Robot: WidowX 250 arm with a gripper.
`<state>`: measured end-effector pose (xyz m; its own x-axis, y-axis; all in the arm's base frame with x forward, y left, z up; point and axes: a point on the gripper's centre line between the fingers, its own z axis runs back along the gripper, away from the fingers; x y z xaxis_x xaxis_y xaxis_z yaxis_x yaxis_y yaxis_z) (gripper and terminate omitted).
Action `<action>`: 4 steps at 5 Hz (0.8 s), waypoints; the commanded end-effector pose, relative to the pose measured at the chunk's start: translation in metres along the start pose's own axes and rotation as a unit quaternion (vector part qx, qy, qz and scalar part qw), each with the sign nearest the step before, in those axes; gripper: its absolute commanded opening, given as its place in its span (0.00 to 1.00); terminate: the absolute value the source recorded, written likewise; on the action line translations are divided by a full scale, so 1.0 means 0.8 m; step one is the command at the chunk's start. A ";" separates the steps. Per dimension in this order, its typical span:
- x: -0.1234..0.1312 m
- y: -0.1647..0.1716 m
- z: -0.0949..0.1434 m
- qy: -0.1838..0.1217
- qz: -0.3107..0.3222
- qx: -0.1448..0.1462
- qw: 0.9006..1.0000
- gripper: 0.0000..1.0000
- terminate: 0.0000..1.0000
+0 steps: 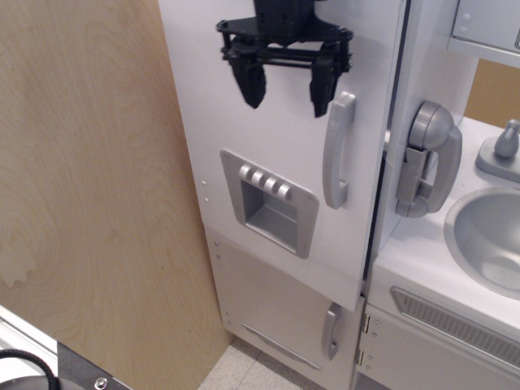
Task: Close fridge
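The fridge (268,122) is a tall white toy-kitchen cabinet. Its large door faces me, almost flush with the cabinet, with only a thin dark gap at its right edge. The door carries a long grey vertical handle (338,150) and a grey recessed dispenser panel (270,201) with several buttons. My black gripper (288,94) is open and empty, pointing down in front of the upper door, its right finger just above and left of the handle's top. The shelves inside are hidden.
A smaller lower white door with a short grey handle (329,331) sits below. A grey toy phone (426,158) hangs right of the fridge. A grey sink (487,236) and faucet (505,142) lie far right. A wooden panel (89,187) stands on the left.
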<state>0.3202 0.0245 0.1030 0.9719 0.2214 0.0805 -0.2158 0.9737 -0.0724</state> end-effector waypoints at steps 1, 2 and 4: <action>0.031 0.006 0.017 -0.033 0.016 -0.001 0.999 1.00 0.00; 0.032 0.004 0.017 -0.037 0.013 -0.002 0.999 1.00 0.00; 0.002 0.013 0.021 -0.029 -0.002 0.000 1.000 1.00 0.00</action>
<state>0.3102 0.0302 0.0989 0.9732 0.2179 0.0732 -0.2130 0.9746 -0.0691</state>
